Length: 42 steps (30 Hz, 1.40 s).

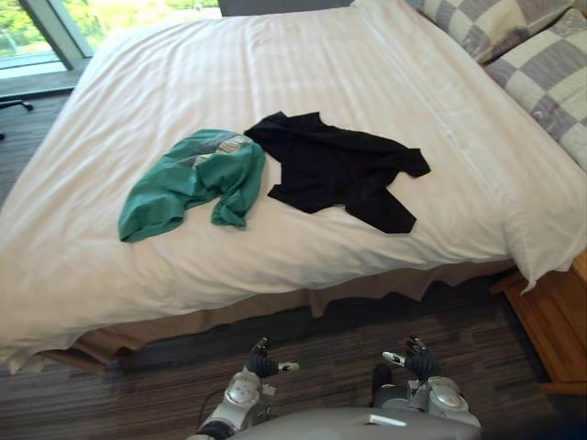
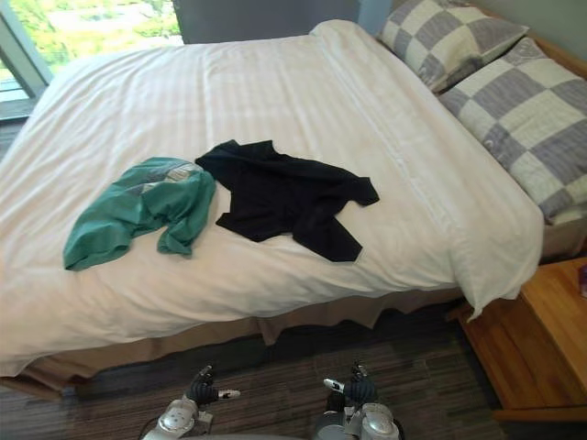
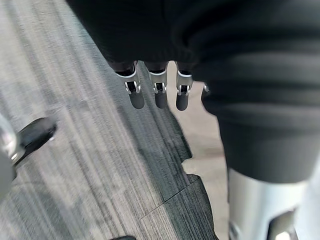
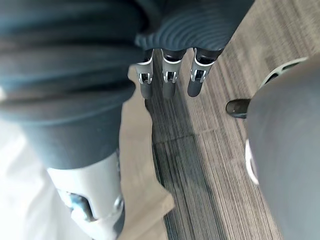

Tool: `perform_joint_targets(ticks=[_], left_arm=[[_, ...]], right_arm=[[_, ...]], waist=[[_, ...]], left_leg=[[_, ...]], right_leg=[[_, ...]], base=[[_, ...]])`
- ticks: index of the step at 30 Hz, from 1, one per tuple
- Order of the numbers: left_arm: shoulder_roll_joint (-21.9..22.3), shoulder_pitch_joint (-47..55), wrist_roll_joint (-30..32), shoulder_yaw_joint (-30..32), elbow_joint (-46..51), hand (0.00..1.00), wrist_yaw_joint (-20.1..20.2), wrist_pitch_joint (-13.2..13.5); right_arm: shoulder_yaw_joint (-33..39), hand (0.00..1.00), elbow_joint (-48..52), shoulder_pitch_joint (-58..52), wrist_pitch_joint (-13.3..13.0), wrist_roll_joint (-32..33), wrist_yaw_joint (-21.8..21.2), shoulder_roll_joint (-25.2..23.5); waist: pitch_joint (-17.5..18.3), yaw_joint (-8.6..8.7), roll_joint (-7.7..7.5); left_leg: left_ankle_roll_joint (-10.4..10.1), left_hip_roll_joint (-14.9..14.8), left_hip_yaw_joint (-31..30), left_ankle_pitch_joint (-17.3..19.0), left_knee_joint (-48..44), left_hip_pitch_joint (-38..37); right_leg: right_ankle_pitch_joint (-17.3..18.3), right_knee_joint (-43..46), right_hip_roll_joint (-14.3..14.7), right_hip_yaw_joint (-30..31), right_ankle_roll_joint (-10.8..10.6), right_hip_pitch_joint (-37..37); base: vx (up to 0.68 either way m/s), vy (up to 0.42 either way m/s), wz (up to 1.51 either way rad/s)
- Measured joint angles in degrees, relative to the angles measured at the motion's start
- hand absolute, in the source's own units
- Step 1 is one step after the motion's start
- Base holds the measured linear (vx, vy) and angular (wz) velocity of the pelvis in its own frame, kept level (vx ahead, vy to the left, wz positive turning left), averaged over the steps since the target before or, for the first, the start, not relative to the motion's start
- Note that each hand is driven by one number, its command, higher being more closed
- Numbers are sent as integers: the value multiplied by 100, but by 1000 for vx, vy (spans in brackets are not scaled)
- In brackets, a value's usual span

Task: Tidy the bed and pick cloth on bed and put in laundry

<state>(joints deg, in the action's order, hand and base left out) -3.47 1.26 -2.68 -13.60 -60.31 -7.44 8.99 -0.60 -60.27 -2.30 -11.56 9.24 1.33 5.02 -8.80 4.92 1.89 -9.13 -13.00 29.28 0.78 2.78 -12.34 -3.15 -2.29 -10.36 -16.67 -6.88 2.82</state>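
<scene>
Left hand (image 3: 160,97) relaxed; black cloth (image 1: 330,170) rumpled

on bed (image 1: 275,73): bunched cloth (image 1: 188,183) left, spread shirt (image 1: 335,170) right | pillows (image 2: 523,119) at far right

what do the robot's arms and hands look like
Both arms are silver-grey with rounded metallic shells. The left hand and right hand each wear a dark ribbed cover over the back and wrist. The fingers are silver with dark rounded tips.
</scene>
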Motion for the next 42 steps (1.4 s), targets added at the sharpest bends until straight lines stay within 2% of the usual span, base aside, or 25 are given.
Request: perform_joint_targets(ticks=[3,4,5,6,7,8,9,10,11,13,15,16,19,20,23,25,27,28,30,31,32,35,37,41,42], left_arm=[[60,113,-5,333,8,0,-45,19],[69,155,-6,509,66,0,-72,57],[72,175,-8,641,118,0,-144,153],[65,187,-13,730,157,0,-166,190],[42,225,-52,855,217,0,-179,287],[50,225,-195,917,225,0,-158,322],[45,228,-508,933,218,0,-128,343],[195,244,-919,902,220,0,-6,339],[279,271,-1239,884,202,0,150,329],[221,233,-1379,797,217,0,540,233],[103,197,-1192,724,213,0,1065,90],[44,197,-838,657,200,0,1262,53],[17,179,175,608,154,0,1138,-43],[11,172,266,551,154,0,1046,-105],[-32,107,256,542,127,0,658,-765],[-53,107,-205,1121,40,0,341,-1351],[-114,198,-687,1668,38,0,-12,-1676],[-220,287,-964,2025,40,0,-265,-1776],[-408,351,-1130,2506,92,0,-473,-1858],[-622,469,-1398,2884,235,0,-829,-1716],[-771,494,-1448,3106,369,0,-979,-1614],[-1282,514,-1351,3662,999,0,-1285,-1211],[-1592,500,-1314,3788,1495,0,-1399,-933],[-2064,405,-425,3881,2748,0,-1745,-314],[-2105,408,-242,3882,2946,0,-1779,-240]], right_arm=[[14,0,44,-68,65,17,-5,15],[25,0,50,-72,110,11,-14,5],[24,0,51,-90,136,-6,-26,-37],[16,0,59,-101,138,-32,-41,-59],[-48,0,105,-112,130,-63,-95,-57],[-50,0,105,-93,123,-110,-100,-55],[-49,0,90,-75,116,-235,-101,-32],[-49,0,76,-56,110,-416,-98,79],[-114,0,-18,-10,114,-432,-97,159],[-213,0,-33,15,116,-419,-97,198],[-230,0,-35,20,119,-232,-73,178],[-212,0,-37,18,120,41,-21,170],[37,0,-53,-50,120,544,177,164],[104,0,-59,-89,115,611,216,161],[492,0,-32,-310,-94,756,477,176],[711,0,123,-523,-351,738,639,204],[869,0,427,-711,-542,727,773,249],[998,0,660,-825,-619,726,849,285],[1205,0,1051,-966,-649,718,931,329],[1399,0,1513,-1107,-659,715,960,439],[1538,0,1820,-1190,-677,702,955,554],[1953,0,2757,-1378,-682,694,818,1081],[2083,0,3189,-1422,-673,698,695,1310],[2075,0,3910,-1539,-541,549,238,1395],[2075,0,4012,-1577,-534,439,172,1396]], waist=[[17,-129,35],[6,-161,17],[0,-271,-52],[-6,-277,-94],[-15,-277,-125],[-50,-278,-132],[-58,-280,-121],[8,-263,80],[23,-275,153],[50,-275,142],[38,-309,80],[38,-287,76],[49,-231,132],[48,-227,135],[50,-227,133],[57,-224,103],[65,-229,81],[71,-234,54],[109,-261,4],[163,-268,-61],[183,-287,-102],[374,-327,-176],[444,-373,-231],[562,-377,-279],[568,-371,-278]], left_leg=[[53,-3,200,39,-42,-162],[107,-62,272,177,-368,-97],[198,-162,338,314,-1034,113],[271,-236,319,357,-1464,301],[356,-492,149,410,-2490,743],[366,-550,87,417,-2769,827],[296,-519,72,653,-2605,831],[400,-222,71,489,-1633,742],[246,-48,187,411,-1072,500],[231,57,140,329,-867,495],[212,103,116,237,-667,453],[196,154,118,121,-425,326],[188,205,166,35,-181,178],[188,205,177,35,-171,141],[189,205,259,36,-126,-3],[188,200,350,35,-65,-126],[167,193,388,23,11,-189],[114,194,418,-9,94,-236],[58,194,425,-53,185,-269],[34,194,376,-118,278,-267],[35,189,317,-134,279,-247],[51,196,143,-179,286,-83],[50,196,101,-209,288,-53],[47,192,-15,-288,314,113],[47,193,-23,-296,304,126]], right_leg=[[26,-132,18,39,-54,186],[49,-133,3,103,-65,206],[56,-139,-59,198,-72,211],[58,-137,-99,241,-68,210],[64,-115,-111,357,12,246],[64,-102,-136,372,19,292],[58,-95,-179,397,16,329],[24,-97,-111,385,-81,335],[50,-109,-134,406,-156,355],[42,-153,-184,351,-168,353],[44,-169,-179,321,-166,339],[57,-179,-168,309,-165,340],[74,-182,-155,316,-164,366],[74,-182,-150,320,-162,383],[91,-173,-139,345,-134,476],[126,-157,-117,344,-78,543],[138,-141,-98,338,-72,557],[176,-118,-91,321,-84,555],[218,-95,-81,250,-95,546],[270,-42,-84,147,-134,539],[318,20,-96,79,-133,538],[421,165,-161,-130,-169,459],[432,189,-167,-176,-173,452],[476,225,-172,-315,-134,458],[474,228,-172,-314,-133,450]], base=[[12,3,-8],[40,5,-24],[36,-5,-26],[36,-50,-24],[12,-51,-11],[34,7,-8],[44,64,-1],[78,77,-4],[79,49,7],[95,41,17],[55,-16,10],[50,-30,3],[65,-23,-4],[52,-15,-12],[25,-22,-15],[-9,-25,-9],[-14,-24,-1],[-37,-52,-3],[-42,-57,6],[-40,-69,24],[-43,-83,30],[-21,-53,34],[8,-37,21],[-10,-37,26],[-9,-29,21]])
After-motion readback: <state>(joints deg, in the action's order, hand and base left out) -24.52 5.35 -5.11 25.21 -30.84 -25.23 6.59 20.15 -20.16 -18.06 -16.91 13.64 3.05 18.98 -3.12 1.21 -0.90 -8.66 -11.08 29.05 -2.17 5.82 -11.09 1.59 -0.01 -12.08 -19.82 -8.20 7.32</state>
